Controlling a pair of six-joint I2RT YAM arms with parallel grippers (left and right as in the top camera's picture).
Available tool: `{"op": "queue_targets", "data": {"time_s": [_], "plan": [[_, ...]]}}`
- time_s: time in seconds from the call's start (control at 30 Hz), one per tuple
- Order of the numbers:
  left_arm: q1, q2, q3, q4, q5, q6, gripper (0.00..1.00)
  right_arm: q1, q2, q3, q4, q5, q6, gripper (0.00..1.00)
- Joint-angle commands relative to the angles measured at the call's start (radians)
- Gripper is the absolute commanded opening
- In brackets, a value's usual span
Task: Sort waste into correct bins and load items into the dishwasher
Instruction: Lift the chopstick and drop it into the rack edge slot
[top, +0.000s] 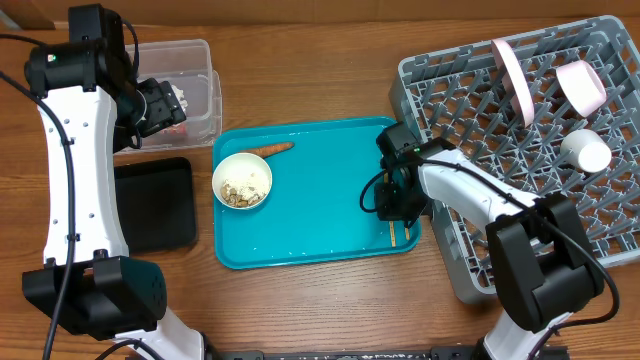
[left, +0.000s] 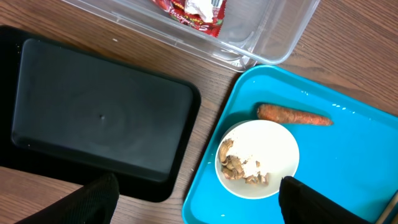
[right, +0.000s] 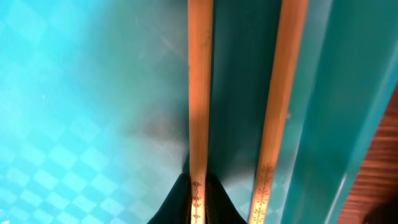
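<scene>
Two wooden chopsticks (right: 199, 93) lie side by side along the teal tray (top: 320, 225) at its four o'clock edge. The right gripper (right: 199, 202) is pinched shut on one; the other lies loose just beside it.

At three o'clock, the grey dish rack (top: 450, 270) already holds a pink plate (top: 512, 80), a pink cup (top: 582, 85) and a white cup (top: 586, 150).

At nine o'clock on the tray sit a white bowl (left: 258, 158) of food scraps (left: 242, 169) and a carrot piece (left: 292, 115), not yet sorted.

At ten o'clock, the clear tub (left: 273, 43) holds a red wrapper (left: 193, 12). The black tray (left: 99, 112) is empty, and the left gripper (left: 198, 183) hangs near it, jaws wide and holding nothing.
</scene>
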Motion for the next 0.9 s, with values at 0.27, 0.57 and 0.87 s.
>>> {"op": "queue_targets", "data": {"time_s": [0.27, 0.57, 0.87], "plan": [[0.004, -0.003, 0.006, 0.001, 0.011, -0.006, 0.85, -0.053, -0.209, 0.258, -0.143, 0.182, -0.087, 0.04], [0.004, -0.003, 0.006, 0.008, 0.011, -0.006, 0.85, -0.207, -0.273, 0.245, -0.222, 0.289, -0.321, 0.04], [0.004, -0.003, 0.006, 0.01, 0.011, -0.006, 0.85, -0.254, -0.272, 0.125, -0.228, 0.288, -0.416, 0.04]]}}
